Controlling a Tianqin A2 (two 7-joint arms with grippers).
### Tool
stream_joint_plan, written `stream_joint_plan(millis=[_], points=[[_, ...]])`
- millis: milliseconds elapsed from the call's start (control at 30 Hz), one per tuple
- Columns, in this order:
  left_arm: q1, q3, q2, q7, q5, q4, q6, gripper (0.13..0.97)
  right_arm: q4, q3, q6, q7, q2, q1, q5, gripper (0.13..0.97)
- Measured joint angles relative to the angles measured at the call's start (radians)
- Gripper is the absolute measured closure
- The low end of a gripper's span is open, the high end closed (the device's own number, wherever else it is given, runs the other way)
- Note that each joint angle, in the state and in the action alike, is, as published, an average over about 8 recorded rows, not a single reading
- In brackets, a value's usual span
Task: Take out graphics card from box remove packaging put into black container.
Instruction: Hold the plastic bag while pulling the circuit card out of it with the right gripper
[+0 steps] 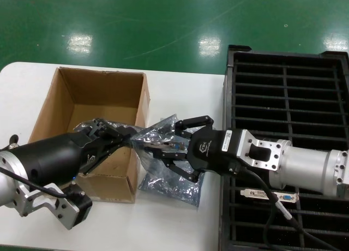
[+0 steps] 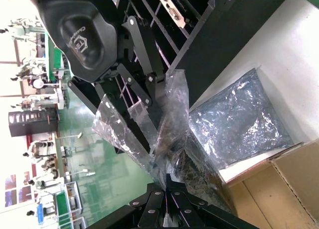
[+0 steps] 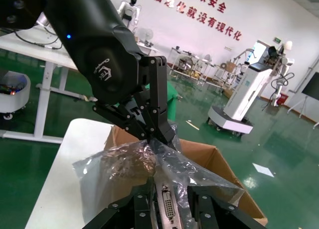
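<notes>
Pinching one bag at frame centre, left gripper clamps its end, right gripper the card inside

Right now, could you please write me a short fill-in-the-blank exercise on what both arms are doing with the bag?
1. The left end effector pinches one end of the packaging above the brown ____.
2. The right end effector grips the graphics card through the ____.
3. An empty bag lies on the white ____.
4. Another card already sits in the black ____.
Missing: box; packaging; table; container
</notes>
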Motion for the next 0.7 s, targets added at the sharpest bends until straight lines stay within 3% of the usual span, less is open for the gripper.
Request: stream_joint_plan(millis=[700], points=[[0.0,0.0,0.0,0.0,0.0,0.0,0.0,0.958,-0.024,0.001,-0.001,0.015,-0.008,0.006,0.002,0.902]])
